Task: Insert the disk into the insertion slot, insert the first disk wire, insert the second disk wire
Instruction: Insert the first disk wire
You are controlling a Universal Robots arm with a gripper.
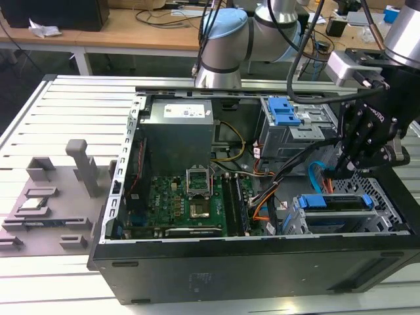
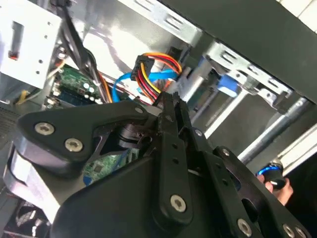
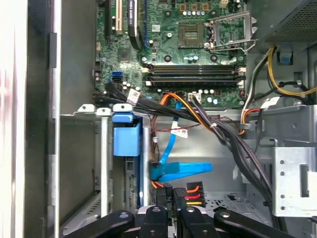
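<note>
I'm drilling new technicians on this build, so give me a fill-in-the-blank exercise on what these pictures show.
1. The disk in the metal cage has a ___ frame.
2. The gripper is shut on the plug of the ___ and red wire bundle.
3. The cage stands at the exterior view's ___ end of the computer case.
Missing words: blue; orange; right.

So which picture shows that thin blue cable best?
The first wrist view: the blue cable lies in plain sight along a long stretch, flat end included. The second wrist view catches a short stretch of it; the exterior view shows a small curved piece.
</note>
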